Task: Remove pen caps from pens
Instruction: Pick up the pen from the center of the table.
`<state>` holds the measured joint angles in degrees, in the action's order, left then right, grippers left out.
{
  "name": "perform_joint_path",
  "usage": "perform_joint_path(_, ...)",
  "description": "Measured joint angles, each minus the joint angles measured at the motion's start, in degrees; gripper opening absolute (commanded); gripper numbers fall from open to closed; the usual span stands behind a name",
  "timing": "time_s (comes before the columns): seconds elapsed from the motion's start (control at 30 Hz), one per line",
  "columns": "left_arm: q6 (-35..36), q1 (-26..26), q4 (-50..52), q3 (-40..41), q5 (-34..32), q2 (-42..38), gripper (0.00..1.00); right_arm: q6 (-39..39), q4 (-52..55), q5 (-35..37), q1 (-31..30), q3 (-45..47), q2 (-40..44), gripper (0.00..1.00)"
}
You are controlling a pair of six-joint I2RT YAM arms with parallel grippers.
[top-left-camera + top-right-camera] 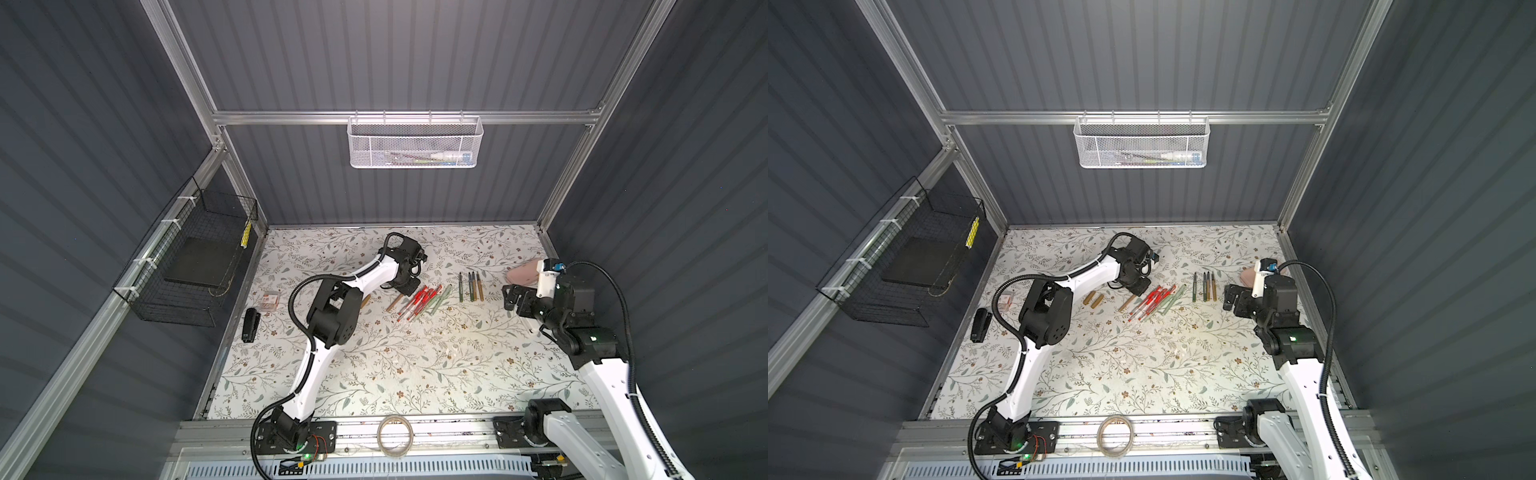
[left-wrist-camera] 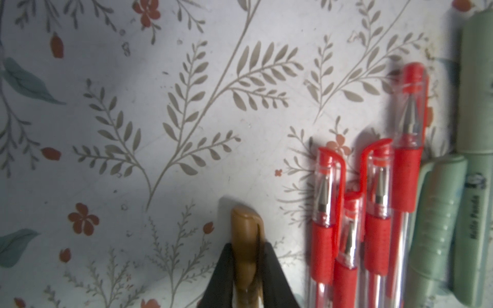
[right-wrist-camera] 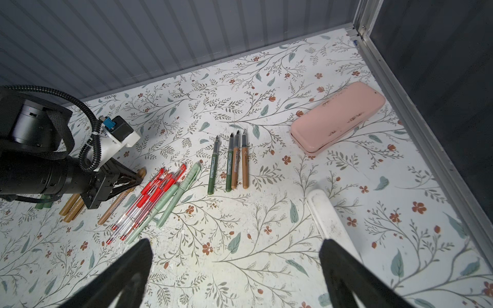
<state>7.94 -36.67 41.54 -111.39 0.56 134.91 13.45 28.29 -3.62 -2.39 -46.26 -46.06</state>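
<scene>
A: What is found along the left edge of the worktop (image 1: 415,365)?

B: A black stapler (image 1: 250,325) is laid there. Further in, two loose golden-brown caps (image 1: 1089,296) are set side by side, with dark green caps (image 3: 44,204) partly hidden beside them in the right wrist view.

A: How is the left end effector set?

B: The left end effector (image 2: 248,249) is pressed together on a golden-brown pen (image 2: 245,226). The pen is pinched at its capped end by the black fingers (image 2: 224,272). The pen is still on the worktop.

A: What is placed to the right of that?

B: A bunch of clear red-trimmed pens (image 2: 373,200), caps on, is laid just beside the pinched pen. Capped pale green pens (image 2: 453,213) are laid against them. Near these, four uncapped pens (image 3: 229,162) are lined up, two dark green and two golden-brown, with nibs turned toward the far edge.

A: And the right end effector?

B: The right end effector (image 3: 236,244) is spread wide with nothing held, well apart from the pens. A pink case (image 3: 337,118) is laid by the right edge, toward the far right corner.
</scene>
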Motion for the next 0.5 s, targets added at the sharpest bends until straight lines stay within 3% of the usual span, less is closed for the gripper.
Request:
perform_joint_path(0.33, -1.4, 0.3, 0.8, 0.0, 0.9, -0.5, 0.16, 0.2, 0.0, -2.4, 0.0, 0.1, -0.4, 0.97)
perform_joint_path(0.5, -3.4, 1.0, 1.4, 0.0, 3.0, -3.9, 0.16, 3.8, -2.1, -5.7, -0.9, 0.8, -0.4, 0.94)
